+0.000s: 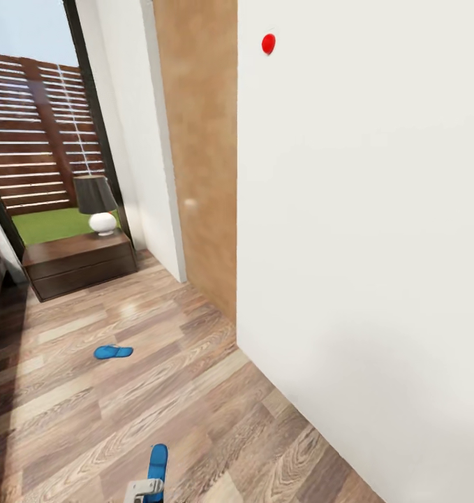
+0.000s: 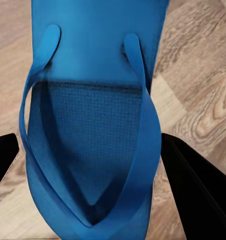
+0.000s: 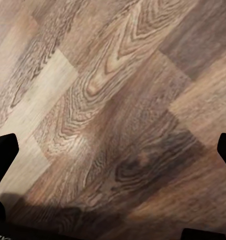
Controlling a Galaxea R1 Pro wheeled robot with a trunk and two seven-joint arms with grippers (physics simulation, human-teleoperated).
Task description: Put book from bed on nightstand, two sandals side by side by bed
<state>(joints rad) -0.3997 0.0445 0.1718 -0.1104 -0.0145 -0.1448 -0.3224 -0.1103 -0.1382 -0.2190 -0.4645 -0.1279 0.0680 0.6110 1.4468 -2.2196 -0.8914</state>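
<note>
While the left gripper (image 2: pixel 93 165) had one blue sandal (image 2: pixel 90 125) sitting between its two dark fingers (image 2: pixel 193 180), I'd call this the sandal-carrying step, not the book part. In the left wrist view the jaws stood either side of the sole near the toe-post end, but I couldn't tell for sure whether they were actually pinching it or just bracketing it. In the head view that sandal (image 1: pixel 157 464) showed low by the frame's bottom edge, over the wood floor (image 1: pixel 195 391), its long axis running roughly away from the robot.

The other sandal (image 1: pixel 113 352) lay flat on the floor well apart, farther into the room, long axis more or less crosswise to the first one. So they were nowhere near parallel. Beyond it stood a dark nightstand (image 1: pixel 79 262) with a lamp (image 1: pixel 97 204) on top.

The right gripper (image 3: pixel 113 150) had its jaws spread, holding nothing, just floor planks under it.

My guess for next: bring the held sandal alongside the loose one near the bed, turned to match its direction.
</note>
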